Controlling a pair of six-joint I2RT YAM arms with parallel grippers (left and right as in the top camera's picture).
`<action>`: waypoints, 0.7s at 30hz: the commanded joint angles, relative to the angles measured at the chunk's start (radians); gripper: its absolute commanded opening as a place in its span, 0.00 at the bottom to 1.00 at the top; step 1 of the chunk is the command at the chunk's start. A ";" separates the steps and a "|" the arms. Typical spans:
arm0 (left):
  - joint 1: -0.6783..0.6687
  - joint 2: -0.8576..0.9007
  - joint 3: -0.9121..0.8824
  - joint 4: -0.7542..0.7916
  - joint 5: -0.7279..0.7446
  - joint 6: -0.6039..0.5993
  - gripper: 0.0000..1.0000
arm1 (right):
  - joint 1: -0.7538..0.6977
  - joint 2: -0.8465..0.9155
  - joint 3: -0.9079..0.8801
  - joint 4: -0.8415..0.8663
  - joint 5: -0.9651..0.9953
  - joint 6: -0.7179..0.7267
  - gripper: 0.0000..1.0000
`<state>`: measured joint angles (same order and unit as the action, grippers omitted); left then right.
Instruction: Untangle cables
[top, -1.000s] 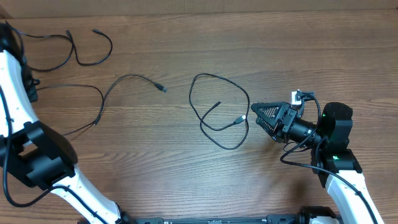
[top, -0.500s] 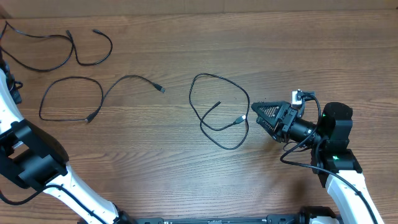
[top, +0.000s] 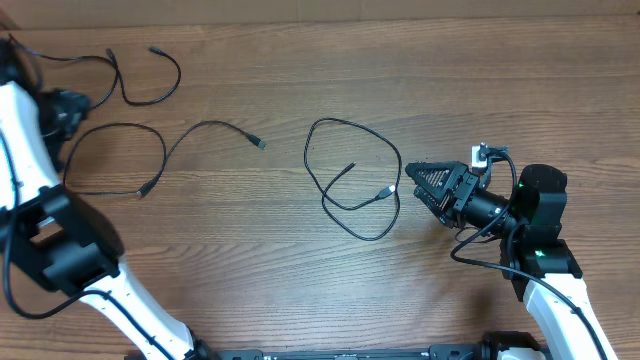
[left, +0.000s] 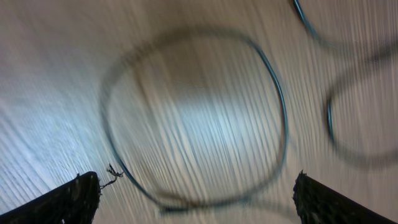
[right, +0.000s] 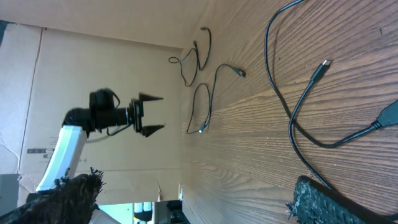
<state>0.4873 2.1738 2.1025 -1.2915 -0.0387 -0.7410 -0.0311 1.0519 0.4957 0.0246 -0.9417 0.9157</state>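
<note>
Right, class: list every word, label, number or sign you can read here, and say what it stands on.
No text can be read anywhere.
Small pale label on the brown cardboard wall, right wrist view: too small to read.
Thin black cables and brown wooden table: no markings visible.

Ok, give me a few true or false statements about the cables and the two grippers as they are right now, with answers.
1. The right gripper is open. True.
2. The centre cable is clamped in the right gripper. False: it lies on the table, and nothing is between that gripper's fingers.
3. The centre cable forms a loop. True.
4. The left gripper is shut on a cable. False: it is open and empty, raised above the table.
</note>
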 joint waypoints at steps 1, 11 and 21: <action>-0.106 0.014 0.000 -0.040 0.064 0.177 1.00 | -0.001 -0.007 0.008 0.003 0.006 -0.008 1.00; -0.408 0.014 -0.129 -0.026 -0.064 0.215 1.00 | -0.001 -0.007 0.008 0.002 0.006 -0.008 1.00; -0.463 0.014 -0.328 0.016 -0.136 0.287 1.00 | -0.001 -0.007 0.008 0.002 0.006 -0.008 1.00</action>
<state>0.0025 2.1773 1.8225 -1.2888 -0.1287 -0.5220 -0.0311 1.0519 0.4957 0.0246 -0.9382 0.9161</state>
